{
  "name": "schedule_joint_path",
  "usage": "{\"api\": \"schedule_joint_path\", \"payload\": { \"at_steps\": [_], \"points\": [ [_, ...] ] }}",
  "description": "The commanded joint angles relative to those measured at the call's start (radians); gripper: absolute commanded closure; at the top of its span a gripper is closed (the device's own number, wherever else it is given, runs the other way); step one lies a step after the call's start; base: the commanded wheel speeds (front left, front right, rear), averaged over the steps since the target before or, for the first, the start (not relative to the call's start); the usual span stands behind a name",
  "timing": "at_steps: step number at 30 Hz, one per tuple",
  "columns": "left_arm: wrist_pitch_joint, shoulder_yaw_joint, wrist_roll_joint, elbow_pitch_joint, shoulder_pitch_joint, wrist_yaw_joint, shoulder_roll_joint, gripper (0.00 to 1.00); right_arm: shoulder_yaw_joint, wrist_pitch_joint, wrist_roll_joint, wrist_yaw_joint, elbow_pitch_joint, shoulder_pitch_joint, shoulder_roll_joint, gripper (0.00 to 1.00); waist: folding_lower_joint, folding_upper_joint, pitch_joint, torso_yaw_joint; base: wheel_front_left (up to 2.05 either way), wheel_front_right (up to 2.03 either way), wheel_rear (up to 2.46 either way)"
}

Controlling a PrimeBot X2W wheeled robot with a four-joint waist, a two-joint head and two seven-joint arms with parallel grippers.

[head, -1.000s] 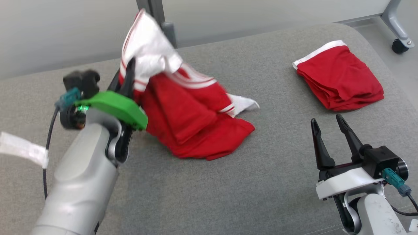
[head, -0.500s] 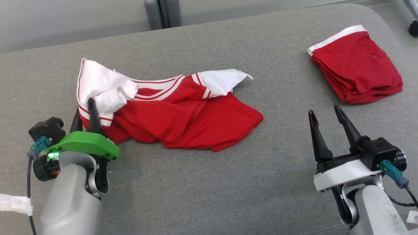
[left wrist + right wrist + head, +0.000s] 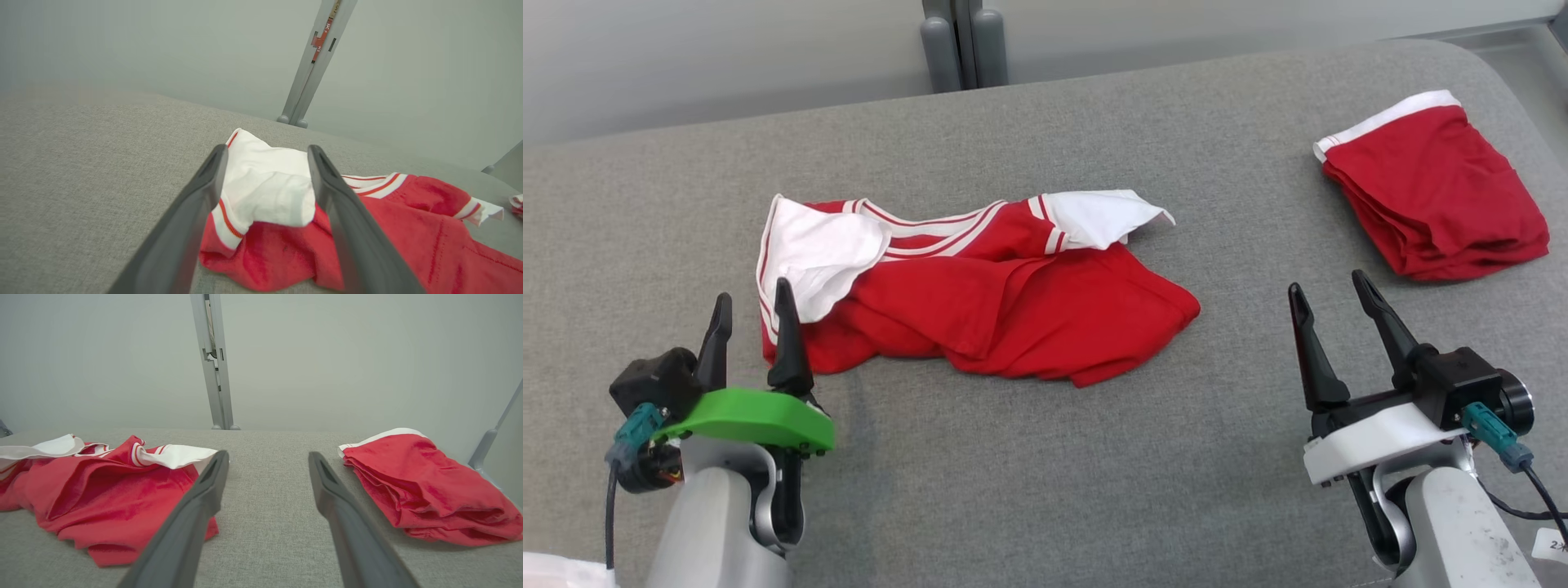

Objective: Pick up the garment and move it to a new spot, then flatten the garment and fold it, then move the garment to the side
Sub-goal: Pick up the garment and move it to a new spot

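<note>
the garment (image 3: 1013,310) is seen crumpled on the grey pad (image 3: 1045,474), near its middle and somewhat to the left. it is red, with white sleeves edged in red-and-white stripes. one white sleeve (image 3: 265,188) is bunched at its left end and another is spread at its far edge toward the right.

the left gripper (image 3: 753,291) is found at the garment's left end, its fingers spread wide and nothing clasped between them. in the head view the finger nearer the garment is overlapped with the cloth's left edge; whether the cloth is touched cannot be told. in the left wrist view the white sleeve is framed between the two fingers, just past their tips, and the red body is laid out to the right.

the right gripper (image 3: 1327,282) is held wide too, empty, over the pad and well apart from the garment's right hem. a second red piece (image 3: 1437,196), folded and banded in white, is laid near the pad's far right corner, beyond the right gripper. a grey post (image 3: 964,41) is seen behind the pad's far edge.
</note>
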State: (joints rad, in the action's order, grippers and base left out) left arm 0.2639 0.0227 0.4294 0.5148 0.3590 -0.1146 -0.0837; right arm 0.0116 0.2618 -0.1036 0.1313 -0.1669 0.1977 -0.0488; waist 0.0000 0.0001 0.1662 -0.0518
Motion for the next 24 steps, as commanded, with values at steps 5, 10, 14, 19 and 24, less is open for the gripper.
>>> {"api": "schedule_joint_path", "payload": {
  "at_steps": [5, 10, 14, 19, 24],
  "points": [
    [0.000, 0.010, -0.046, -0.067, -0.106, -0.012, 0.014, 0.00, 0.000, 0.005, 0.008, -0.001, -0.017, -0.035, -0.003, 0.00, 0.0000, -0.0001, -0.064, 0.032, 0.00, 0.00, 0.00],
    [0.000, 0.037, -0.064, -0.116, -0.205, -0.015, 0.022, 0.00, 0.003, 0.005, 0.006, -0.001, -0.029, -0.072, -0.003, 0.00, 0.0000, -0.0001, -0.111, 0.046, 0.00, 0.00, 0.00],
    [0.000, 0.054, -0.084, -0.139, -0.277, -0.016, 0.026, 0.00, 0.004, 0.005, -0.007, -0.001, -0.036, -0.106, -0.003, 0.00, 0.0000, -0.0001, -0.141, 0.056, 0.00, 0.00, 0.00],
    [0.000, 0.043, -0.075, -0.163, -0.349, -0.016, 0.031, 0.00, -0.001, 0.005, -0.029, -0.001, -0.042, -0.146, -0.003, 0.00, 0.0000, -0.0001, -0.163, 0.058, 0.00, 0.00, 0.00],
    [0.000, 0.055, -0.066, -0.188, -0.397, -0.007, 0.033, 0.00, 0.001, 0.005, -0.048, -0.001, -0.055, -0.174, -0.003, 0.00, 0.0000, -0.0001, -0.177, 0.057, 0.00, 0.00, 0.00]
  ]
}}
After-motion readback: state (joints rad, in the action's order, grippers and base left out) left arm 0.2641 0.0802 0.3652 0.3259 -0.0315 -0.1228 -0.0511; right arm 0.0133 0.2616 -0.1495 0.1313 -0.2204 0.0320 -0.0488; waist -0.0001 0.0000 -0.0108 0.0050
